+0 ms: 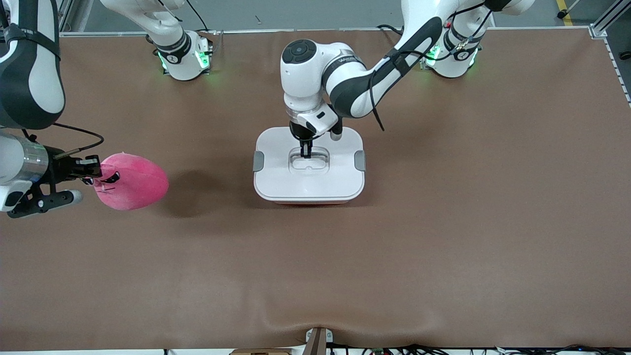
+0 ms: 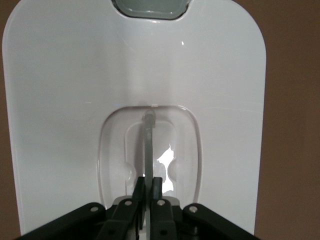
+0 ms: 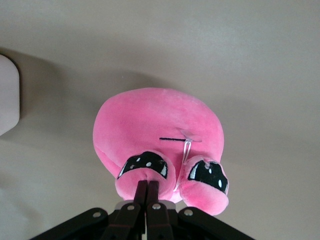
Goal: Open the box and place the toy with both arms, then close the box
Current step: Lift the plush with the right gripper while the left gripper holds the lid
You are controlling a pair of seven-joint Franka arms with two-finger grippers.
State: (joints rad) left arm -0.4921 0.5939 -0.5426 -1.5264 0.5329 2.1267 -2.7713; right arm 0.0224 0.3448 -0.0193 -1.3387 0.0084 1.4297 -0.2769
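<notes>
The box sits at the middle of the table, its white lid on and a grey clip at each short end. The left tool reaches down into the recessed handle, its jaws clamped on the thin clear bar. That bar looks stiff but slick and narrow, so the lid is probably light yet apt to tilt if lifted off-centre.

The toy hangs off the table at about nine o'clock from the box, toward the right arm's end, pinched by one nubby ear in the right tool. It is soft and light; it should squash and swing, not slip.

Only the left wrist view shows the bar between the fingers; the right wrist view shows the toy's black eyes. The front view alone shows both arms together.
</notes>
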